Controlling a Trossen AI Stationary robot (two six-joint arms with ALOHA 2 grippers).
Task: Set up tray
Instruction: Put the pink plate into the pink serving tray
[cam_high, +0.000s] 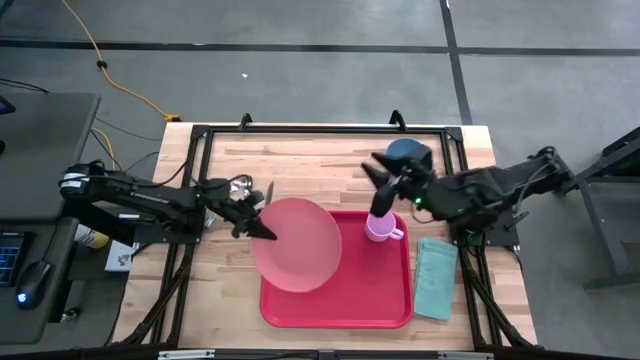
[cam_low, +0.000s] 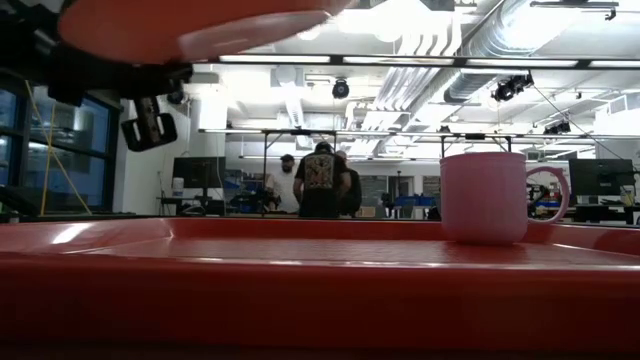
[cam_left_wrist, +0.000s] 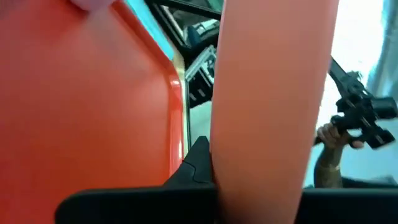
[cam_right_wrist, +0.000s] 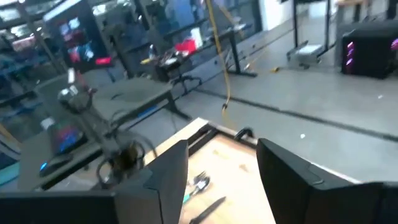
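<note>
The red tray (cam_high: 335, 300) lies flat on the wooden table, near its near edge. A pink mug (cam_high: 380, 228) stands upright in the tray's far right corner, and the low view shows the pink mug (cam_low: 485, 195) resting on the tray floor. My left gripper (cam_high: 258, 222) is shut on a round pink plate (cam_high: 300, 245) that hovers over the tray's left half. My right gripper (cam_high: 380, 172) is open and raised just beyond the mug, toward the far edge, touching nothing. In the right wrist view its fingers (cam_right_wrist: 168, 180) stand wide apart. My left gripper pinches the pink plate by its left rim (cam_high: 266, 228), coming roughly level from the table's left. The left wrist view shows the plate edge-on (cam_left_wrist: 273, 93) with one finger (cam_left_wrist: 196, 163) against its face. The plate (cam_low: 200, 25) is lifted clear above the tray.
A dark blue bowl (cam_high: 408, 152) sits beyond the right gripper near the far edge. A folded teal napkin (cam_high: 435, 277) lies right of the tray. Cutlery (cam_high: 243, 186) and a knife (cam_high: 268, 190) lie left of centre, beyond the plate. People stand in the room behind.
</note>
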